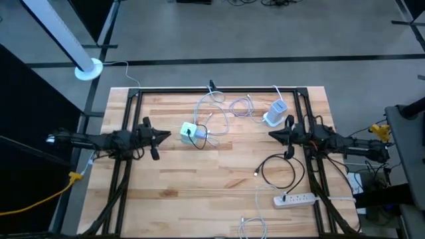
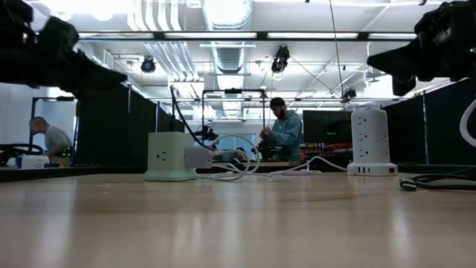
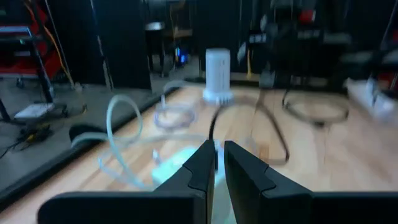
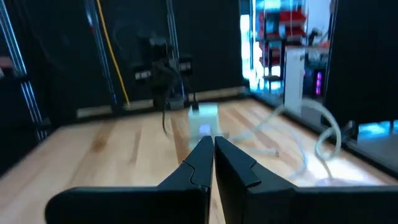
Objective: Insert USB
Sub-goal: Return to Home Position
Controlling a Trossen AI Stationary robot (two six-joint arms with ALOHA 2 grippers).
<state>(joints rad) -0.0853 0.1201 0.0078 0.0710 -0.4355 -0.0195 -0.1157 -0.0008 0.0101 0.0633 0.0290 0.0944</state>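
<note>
The wooden counter (image 1: 172, 192) fills the centre of the high view. A pale green outlet cube (image 1: 192, 133) stands just left of the middle. Loose white cables (image 1: 222, 109) tangle above it, towards the upper centre. A white tower power strip (image 1: 275, 111) stands at the upper right. A black cable loop (image 1: 264, 171) lies in the lower right, with a flat white power strip (image 1: 295, 199) below it. A thin white cable (image 1: 256, 211) trails to the bottom edge.
</note>
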